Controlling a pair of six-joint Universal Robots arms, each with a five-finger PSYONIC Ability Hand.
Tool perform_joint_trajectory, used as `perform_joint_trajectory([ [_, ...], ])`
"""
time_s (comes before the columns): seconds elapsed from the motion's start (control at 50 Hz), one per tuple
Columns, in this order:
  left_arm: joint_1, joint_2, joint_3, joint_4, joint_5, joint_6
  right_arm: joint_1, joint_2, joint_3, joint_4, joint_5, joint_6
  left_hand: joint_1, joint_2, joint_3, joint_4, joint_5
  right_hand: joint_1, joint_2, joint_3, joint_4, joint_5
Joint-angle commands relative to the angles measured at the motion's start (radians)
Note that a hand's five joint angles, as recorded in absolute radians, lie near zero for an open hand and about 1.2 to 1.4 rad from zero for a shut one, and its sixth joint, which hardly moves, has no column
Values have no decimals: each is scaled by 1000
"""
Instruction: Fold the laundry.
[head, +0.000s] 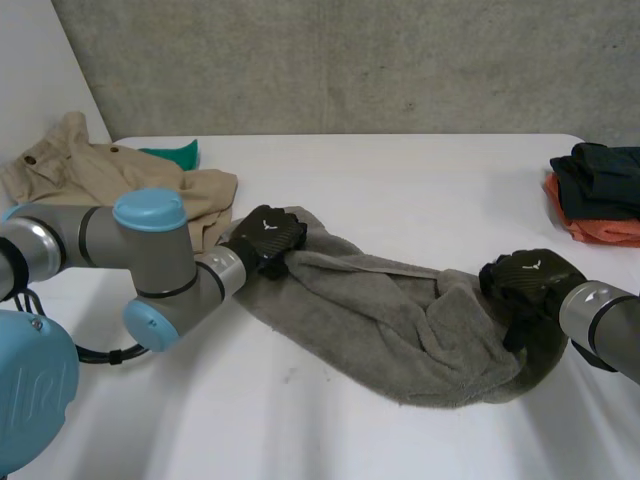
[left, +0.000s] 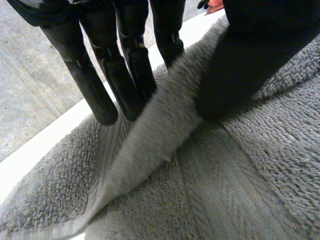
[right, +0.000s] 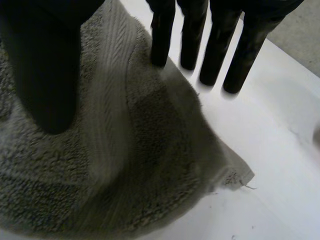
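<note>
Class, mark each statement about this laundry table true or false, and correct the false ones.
1. The grey towel lies neatly folded in a square. False: it sprawls crumpled, bunched at its right end.
2. The left hand is at the towel's left end, the right hand at its right end. True.
3. The dark and orange clothes sit on the towel. False: they lie apart from it, at the table's far right.
4. A tan garment lies at the far left. True.
5. A raised fold of towel runs between the left hand's fingers and thumb. True.
</note>
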Motion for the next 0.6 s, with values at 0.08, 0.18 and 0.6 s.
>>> perform_joint_trajectory([
  [0.08, -15, 47, 10, 62, -113, 4, 0, -5, 48, 43, -23, -45, 385, 384, 398, 394, 401, 1014, 954, 967, 967, 975],
  [0.18, -16, 122, -2, 94, -163, 1, -5, -59, 77, 163, -57, -167, 385, 384, 398, 394, 401, 1014, 954, 967, 967, 975],
  [0.6, -56, 438, -154, 111, -158, 7, -164, -280, -173, 384, -367, -26, 385, 384, 398, 394, 401, -208, -268, -255, -255, -247],
])
